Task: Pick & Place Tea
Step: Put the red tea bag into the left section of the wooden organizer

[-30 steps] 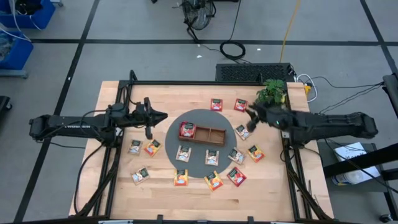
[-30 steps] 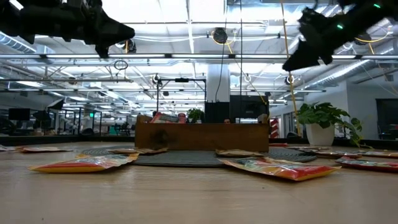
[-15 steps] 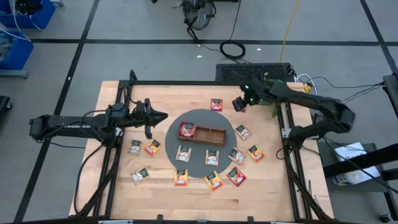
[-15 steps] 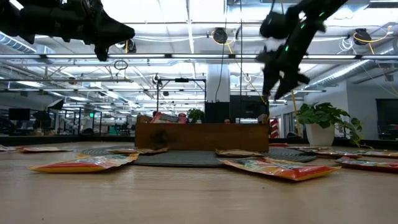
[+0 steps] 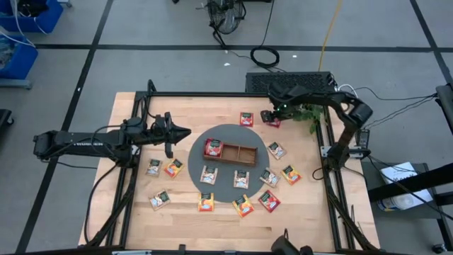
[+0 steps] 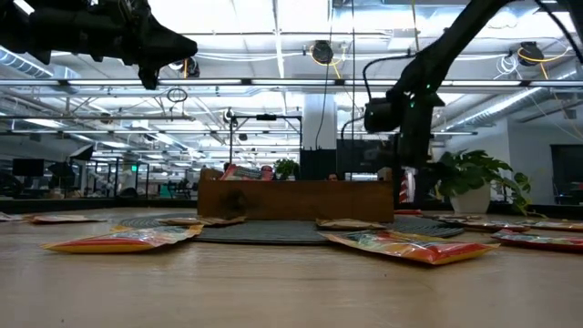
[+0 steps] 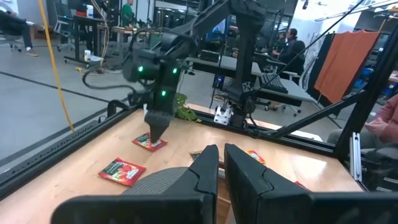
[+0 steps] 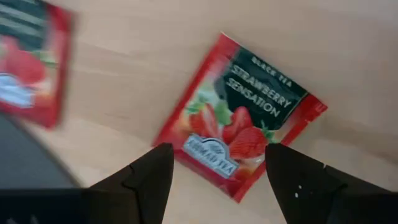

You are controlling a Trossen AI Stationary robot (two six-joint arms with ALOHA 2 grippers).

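Wooden table [image 5: 134, 212], grey round mat [image 5: 226, 191], packets scattered; right tool [image 5: 269, 119] spread over red packet [image 8: 239, 130]; left tool [image 5: 170, 145] clenched, aloft.

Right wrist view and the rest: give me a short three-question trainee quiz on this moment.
1. True or false: the right gripper stands open above a red strawberry tea packet, not yet touching it.
2. Where does the left gripper wait? A) over the bare wood left of the grey mat B) inside the wooden tray C) by the plant
3. Fill in: the tray's filled compartment holds a ___ packet.

Key: 1 true; 2 A; 3 red.
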